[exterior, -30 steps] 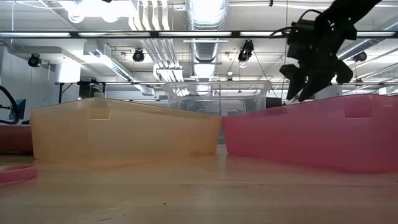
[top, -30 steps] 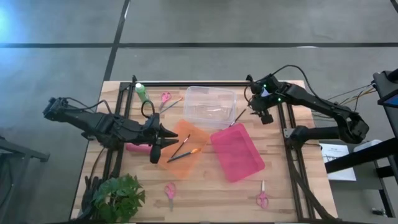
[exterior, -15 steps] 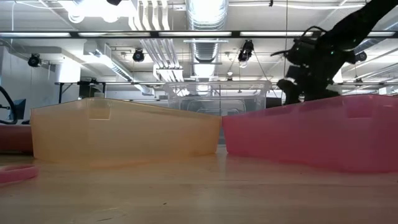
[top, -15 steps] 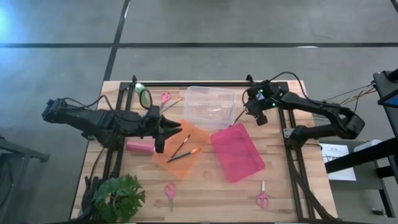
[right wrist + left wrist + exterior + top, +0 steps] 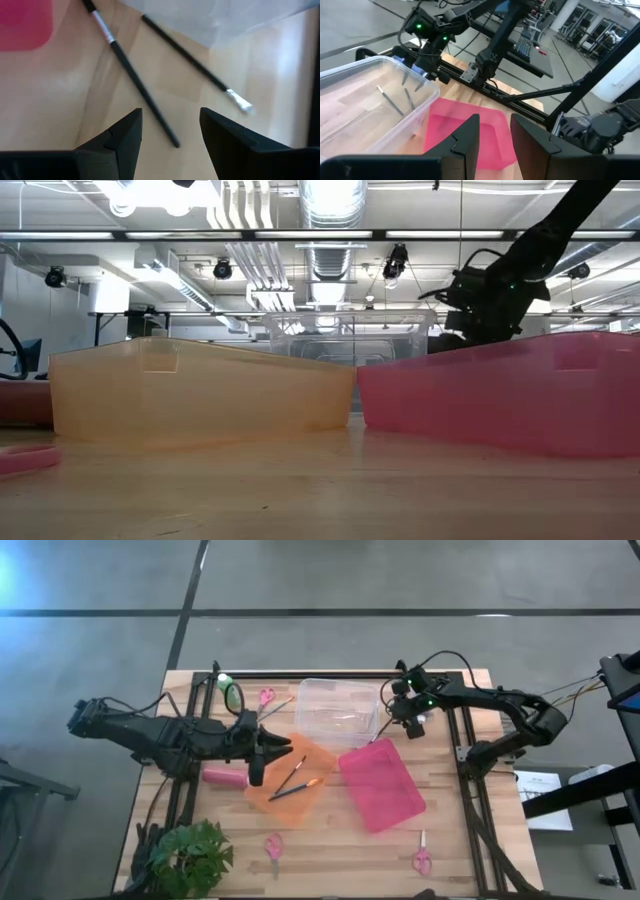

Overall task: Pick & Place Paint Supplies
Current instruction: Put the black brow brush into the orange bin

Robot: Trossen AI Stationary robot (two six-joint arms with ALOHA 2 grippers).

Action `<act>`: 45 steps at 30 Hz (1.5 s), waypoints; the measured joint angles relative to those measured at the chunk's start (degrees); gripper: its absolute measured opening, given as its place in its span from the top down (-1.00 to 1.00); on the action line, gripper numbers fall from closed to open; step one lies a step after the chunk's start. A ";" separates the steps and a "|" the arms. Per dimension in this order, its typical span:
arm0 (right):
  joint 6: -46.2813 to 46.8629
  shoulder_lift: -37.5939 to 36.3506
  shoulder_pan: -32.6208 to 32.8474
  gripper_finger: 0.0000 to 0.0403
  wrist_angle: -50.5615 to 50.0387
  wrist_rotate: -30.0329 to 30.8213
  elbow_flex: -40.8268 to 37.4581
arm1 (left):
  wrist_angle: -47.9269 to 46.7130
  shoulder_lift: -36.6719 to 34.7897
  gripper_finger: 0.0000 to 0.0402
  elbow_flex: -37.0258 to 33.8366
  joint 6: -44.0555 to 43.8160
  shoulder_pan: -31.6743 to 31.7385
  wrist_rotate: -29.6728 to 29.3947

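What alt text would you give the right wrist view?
The right gripper, jaws open, hovers just above two thin black-handled paintbrushes lying on the pale wooden table. The corner of a pink plastic bin and the edge of a clear plastic container border the frame.

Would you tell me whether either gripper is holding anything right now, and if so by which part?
Nothing is held. The right gripper hangs open above two brushes lying on the table by the clear bin. The left gripper is open and empty over the orange bin.

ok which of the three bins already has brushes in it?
The orange bin, in front of the left gripper: two brushes lie inside.
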 joint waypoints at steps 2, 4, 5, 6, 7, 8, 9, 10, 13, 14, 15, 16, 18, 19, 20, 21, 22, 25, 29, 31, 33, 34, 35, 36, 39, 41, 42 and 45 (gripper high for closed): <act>-0.54 1.10 0.02 0.03 -0.02 0.02 -0.02 | -0.03 0.00 0.40 0.00 0.00 0.00 0.68; -0.74 1.62 0.09 0.03 -0.02 0.21 -0.02 | -0.04 0.00 0.40 0.00 -0.02 -0.02 0.87; -0.73 1.72 0.09 0.03 -0.13 0.32 0.01 | -0.05 0.00 0.40 0.00 -0.04 -0.02 1.05; -0.64 1.82 0.09 0.03 -0.20 0.38 0.15 | -0.05 0.00 0.40 0.00 -0.04 -0.02 1.28; -0.44 1.95 0.09 0.03 -0.12 0.43 0.36 | -0.09 0.00 0.40 0.00 -0.04 -0.04 1.50; -0.38 2.20 0.09 0.03 -0.03 0.44 0.58 | -0.12 0.00 0.40 0.00 -0.06 -0.04 1.75; -0.06 2.62 0.09 0.03 0.04 0.44 0.75 | -0.14 0.00 0.40 0.00 -0.06 -0.04 1.86; 0.12 3.23 0.09 0.03 0.04 0.46 0.85 | -0.12 0.00 0.40 0.00 -0.06 -0.08 2.13; 0.40 5.24 0.68 0.03 -0.05 0.48 1.53 | -0.16 0.00 0.40 0.00 -0.06 -0.09 2.17; 0.40 5.94 1.02 0.03 0.12 0.53 1.79 | -0.16 0.00 0.40 0.00 -0.07 -0.09 2.40; 0.40 6.65 1.37 0.03 0.18 0.78 1.95 | -0.18 0.00 0.40 0.00 -0.24 -0.09 2.67; 0.47 7.42 1.76 0.03 0.09 1.55 2.11 | -0.21 0.00 0.40 0.00 -0.53 -0.09 3.09; 0.94 8.50 2.14 0.03 -0.06 2.49 2.77 | -0.60 0.00 0.40 0.00 -1.08 -0.09 3.76; 1.06 8.94 2.21 0.03 -0.19 2.43 3.02 | -0.77 0.00 0.40 0.00 -1.11 -0.09 4.25; 1.17 9.17 2.21 0.03 -0.31 2.43 3.22 | -0.87 0.00 0.40 0.00 -1.11 -0.09 4.67; 1.66 9.42 2.19 0.03 -0.52 2.43 3.43 | -1.06 0.00 0.40 0.00 -1.11 -0.09 4.86; 2.05 9.56 2.21 0.03 -0.76 2.48 3.67 | -1.11 0.00 0.40 0.00 -1.12 -0.09 5.13; 2.20 9.83 2.20 0.03 -2.39 2.73 4.50 | -1.67 -0.13 0.40 0.00 -1.11 -0.09 5.42; 3.77 9.47 2.23 0.03 -3.15 3.27 4.42 | -2.37 -0.71 0.40 0.00 -1.09 -0.11 5.57; 5.97 9.43 2.23 0.03 -3.35 3.72 4.39 | -2.33 -0.86 0.40 0.00 -1.11 -0.11 5.57; 7.49 9.24 2.24 0.03 -3.60 4.37 4.36 | -2.35 -1.01 0.40 0.00 -1.08 -0.11 5.57; 7.91 9.13 2.25 0.03 -3.78 4.53 4.34 | -2.33 -1.05 0.40 0.00 -1.06 -0.11 5.57; 8.18 8.99 2.23 0.03 -4.15 4.59 4.33 | -2.33 -1.11 0.40 0.00 -1.07 -0.11 5.57; 8.38 8.86 2.23 0.03 -4.76 4.71 4.31 | -2.33 -1.11 0.40 0.00 -1.06 -0.11 5.57; 9.27 8.71 2.23 0.03 -6.07 4.81 4.27 | -2.33 -1.11 0.40 0.00 -1.06 -0.13 5.57; 10.40 8.66 2.21 0.03 -6.14 4.77 4.02 | -2.33 -1.11 0.40 0.00 -1.06 -0.13 5.57; 10.64 8.66 2.21 0.03 -6.13 4.75 3.93 | -2.33 -1.11 0.40 0.00 -1.06 -0.13 5.57; 10.72 8.60 2.21 0.03 -6.03 4.65 3.85 | -2.30 -1.11 0.40 0.00 -1.06 -0.13 5.57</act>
